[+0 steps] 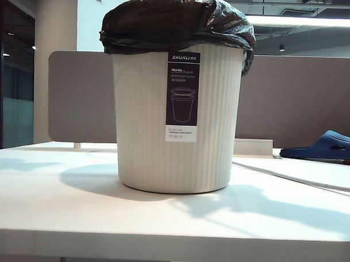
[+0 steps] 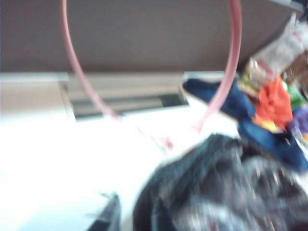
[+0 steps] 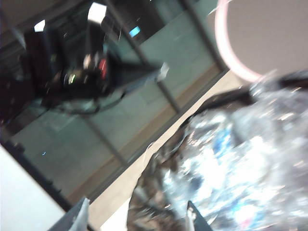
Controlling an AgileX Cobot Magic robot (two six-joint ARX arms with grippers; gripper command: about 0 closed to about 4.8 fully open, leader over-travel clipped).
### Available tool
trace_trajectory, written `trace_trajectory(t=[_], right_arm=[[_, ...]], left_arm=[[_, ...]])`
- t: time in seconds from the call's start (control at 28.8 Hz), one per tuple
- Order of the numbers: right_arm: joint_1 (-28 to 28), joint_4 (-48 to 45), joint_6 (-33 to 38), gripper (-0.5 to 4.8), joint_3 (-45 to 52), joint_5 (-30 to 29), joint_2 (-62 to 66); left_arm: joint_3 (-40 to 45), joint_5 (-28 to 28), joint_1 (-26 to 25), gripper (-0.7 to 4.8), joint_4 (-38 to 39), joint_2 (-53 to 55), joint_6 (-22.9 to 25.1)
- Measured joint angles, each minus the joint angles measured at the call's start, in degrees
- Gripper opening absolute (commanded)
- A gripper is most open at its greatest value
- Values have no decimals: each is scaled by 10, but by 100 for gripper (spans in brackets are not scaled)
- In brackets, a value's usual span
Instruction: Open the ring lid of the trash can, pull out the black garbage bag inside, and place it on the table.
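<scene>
The cream trash can (image 1: 174, 116) stood at the table's (image 1: 74, 208) centre, the black garbage bag (image 1: 176, 22) draped over its mouth. A blue slipper (image 1: 327, 146) lay at its three o'clock, well apart. The left wrist view, blurred, showed the pink ring lid (image 2: 226, 72) off the can, above the bag; the left gripper (image 2: 113, 219) was slightly apart. The right gripper (image 3: 137, 216) stood wide apart over the bag, empty.

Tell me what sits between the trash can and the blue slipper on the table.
Bare white table, a seam across it and a low cream panel lie between the trash can and the blue slipper, as the exterior view shows.
</scene>
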State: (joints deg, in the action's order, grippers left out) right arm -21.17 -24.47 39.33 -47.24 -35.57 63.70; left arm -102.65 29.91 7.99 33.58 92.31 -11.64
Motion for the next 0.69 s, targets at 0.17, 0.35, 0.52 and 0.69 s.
trace_trajectory(t=[0.17, 0.35, 0.52, 0.69], right_arm=[[40, 43, 0, 257, 0, 0, -17], [61, 80, 0, 257, 0, -2, -26], [68, 131, 1, 257, 0, 0, -27], [67, 190, 0, 257, 0, 4, -27]], left_arm=[[0, 21, 0, 90, 129, 0, 61], [0, 21, -2, 92, 249, 0, 140], [1, 41, -2, 123, 291, -2, 161], [2, 74, -2, 122, 301, -22, 168]])
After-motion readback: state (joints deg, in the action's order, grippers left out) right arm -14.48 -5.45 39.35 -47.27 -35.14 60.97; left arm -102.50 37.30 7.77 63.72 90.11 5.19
